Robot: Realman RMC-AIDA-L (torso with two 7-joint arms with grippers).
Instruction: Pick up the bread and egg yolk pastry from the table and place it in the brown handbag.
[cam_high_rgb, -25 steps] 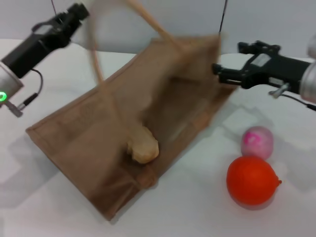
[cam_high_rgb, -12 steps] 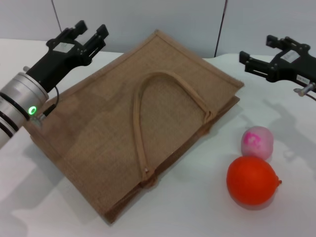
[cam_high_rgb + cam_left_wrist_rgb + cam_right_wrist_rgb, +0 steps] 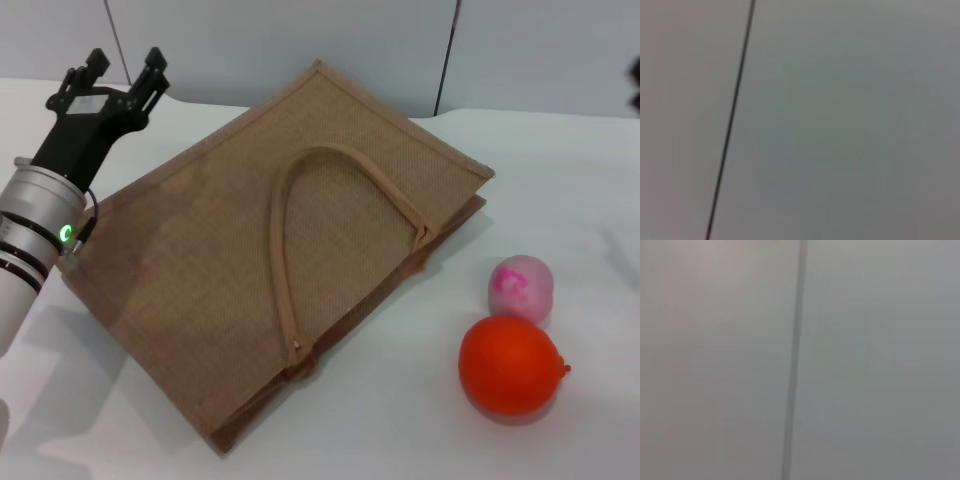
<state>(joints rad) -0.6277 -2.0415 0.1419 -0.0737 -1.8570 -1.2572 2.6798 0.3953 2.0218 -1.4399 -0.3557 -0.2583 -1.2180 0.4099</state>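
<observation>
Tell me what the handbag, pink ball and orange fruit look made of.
The brown handbag: coarse woven jute or burlap, matte, weave visible, with matching stiff loop handles. The pink ball: smooth, slightly glossy, possibly plastic or foam. The orange fruit: smooth even skin with soft sheen, probably a plastic replica.

The large flat tan-brown woven jute handbag (image 3: 210, 270) lies closed on its side on the white bench (image 3: 420, 420), set on a diagonal with one corner towards the near edge and another towards the far wall. Its long loop handle (image 3: 283, 250) of the same colour rests flat across the upper face, arching from near the bag's open edge towards its middle. The bread and the egg yolk pastry cannot be seen in any view.
</observation>
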